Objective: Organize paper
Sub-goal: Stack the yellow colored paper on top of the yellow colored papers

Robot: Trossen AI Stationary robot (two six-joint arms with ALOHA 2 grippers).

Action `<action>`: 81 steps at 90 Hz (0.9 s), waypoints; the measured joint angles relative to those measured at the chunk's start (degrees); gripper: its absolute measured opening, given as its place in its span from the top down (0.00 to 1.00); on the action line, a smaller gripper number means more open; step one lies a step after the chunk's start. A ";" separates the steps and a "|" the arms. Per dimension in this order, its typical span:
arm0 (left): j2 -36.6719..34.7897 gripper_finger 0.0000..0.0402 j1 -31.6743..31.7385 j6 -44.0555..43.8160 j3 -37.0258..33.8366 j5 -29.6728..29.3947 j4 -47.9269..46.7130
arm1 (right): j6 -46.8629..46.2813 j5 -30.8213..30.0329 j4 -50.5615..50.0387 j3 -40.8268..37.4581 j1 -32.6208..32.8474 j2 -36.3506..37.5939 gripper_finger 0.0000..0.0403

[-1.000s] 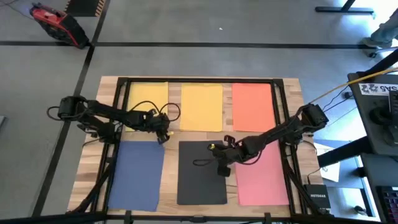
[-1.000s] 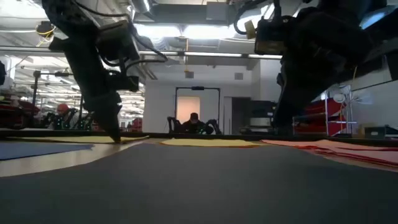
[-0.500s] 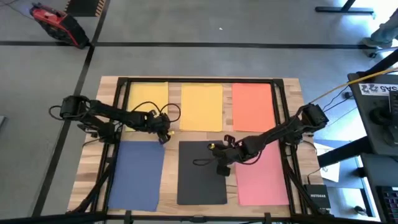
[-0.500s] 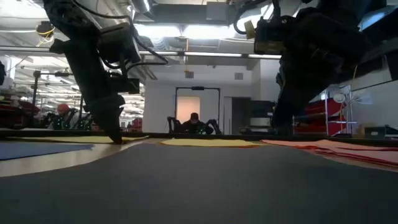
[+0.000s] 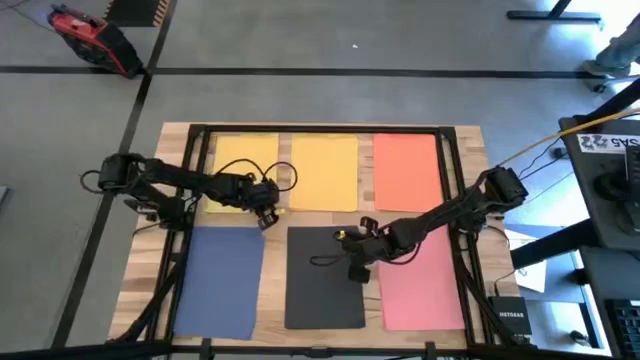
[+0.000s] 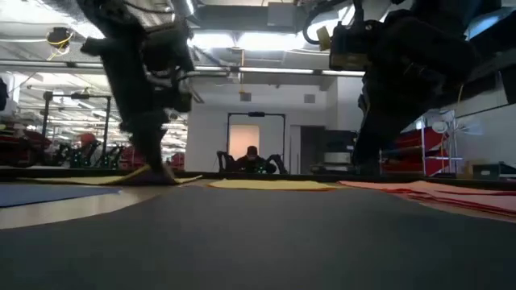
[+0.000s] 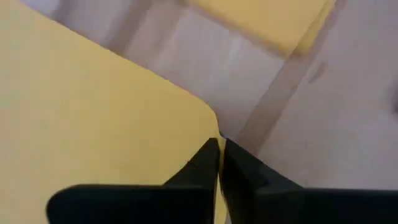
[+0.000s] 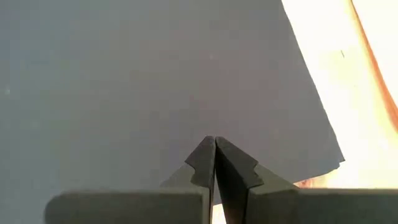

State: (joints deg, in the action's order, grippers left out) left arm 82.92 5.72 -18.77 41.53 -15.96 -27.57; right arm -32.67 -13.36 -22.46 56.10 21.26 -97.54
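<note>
Six sheets of paper lie on the wooden table (image 5: 275, 225). In the far row are a yellow sheet (image 5: 243, 165), a second yellow sheet (image 5: 325, 172) and an orange sheet (image 5: 405, 170). In the near row are a blue sheet (image 5: 220, 280), a dark sheet (image 5: 318, 285) and a pink sheet (image 5: 425, 290). My left gripper (image 5: 266, 218) is shut at the far-left yellow sheet's near right corner. My right gripper (image 5: 358, 272) is shut, its tips down on the dark sheet near that sheet's right edge. My left gripper pinches the near right corner (image 7: 211, 124) of the yellow sheet between its two fingers, one layer, at the edge. The fingers come down from above, slanting in from the table's left. The corner (image 6: 181, 179) is raised slightly; the sheet otherwise lies flat on the table. My right gripper has its shut fingertips (image 8: 205, 152) on the dark sheet's top face (image 8: 186, 93), a little in from its right edge. The fingers point down at it from the table's right. The sheet lies flat on the table.
A black frame (image 5: 320, 128) runs around the table top, and arm cables cross its sides. Bare wood shows between the two rows of sheets. A person sits far off in the room (image 6: 251, 155) beyond the table. A red object (image 5: 85, 32) lies on the floor.
My left gripper has gone a short way toward the table's right edge, staying shut. The far-left yellow sheet has slid with it toward the second yellow sheet, its held corner rising slightly.
</note>
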 joint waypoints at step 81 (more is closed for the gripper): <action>-1.28 0.93 6.47 4.40 -0.19 8.98 1.53 | 1.46 0.39 -0.06 0.04 0.09 -0.07 1.00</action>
State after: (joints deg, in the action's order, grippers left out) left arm 81.65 12.19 -14.37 41.34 -6.97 -26.04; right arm -31.20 -12.98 -22.52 56.14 21.34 -97.60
